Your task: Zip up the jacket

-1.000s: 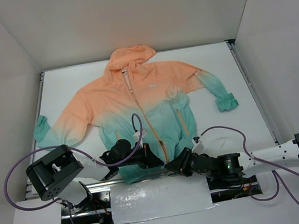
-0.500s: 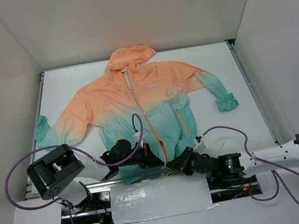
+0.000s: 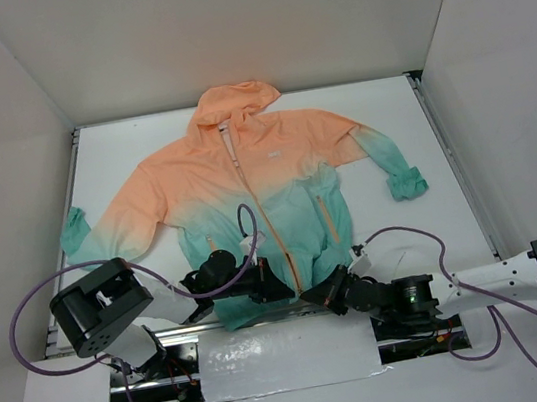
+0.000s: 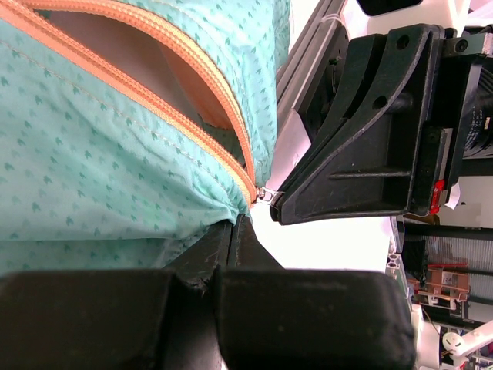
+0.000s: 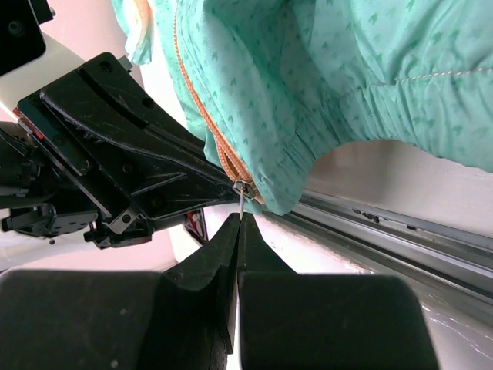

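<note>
At the near hem of the jacket (image 3: 245,179), the left claw (image 4: 233,225) has its two black fingers pressed together on a fold of teal cloth. It grips right beside the bottom end of the orange zipper (image 4: 154,100). Just on the other side of that bottom end, the right claw (image 5: 239,222) is closed too, its fingertips pinching the thin metal zipper pull (image 5: 241,199) at the hem's corner. The two claws face each other tip to tip, very near one another, with that corner between them.

Above the pull, toward the jacket's hood (image 3: 233,100), the two zipper tapes stand apart and the inner side shows in the gap.

From overhead, the jacket lies flat and face up on the white table (image 3: 138,140). Its peach hood is at the far end and its teal hem at the near end, just beside a metal rail (image 5: 370,220). Both sleeves spread out to the jacket's sides, each ending in a teal cuff. A small white logo (image 3: 275,154) sits on the chest beside the zipper, and short orange pocket zips (image 3: 327,214) flank the zipper lower down. Purple cables (image 3: 25,328) loop from both arms on the near side of the jacket's hem.
</note>
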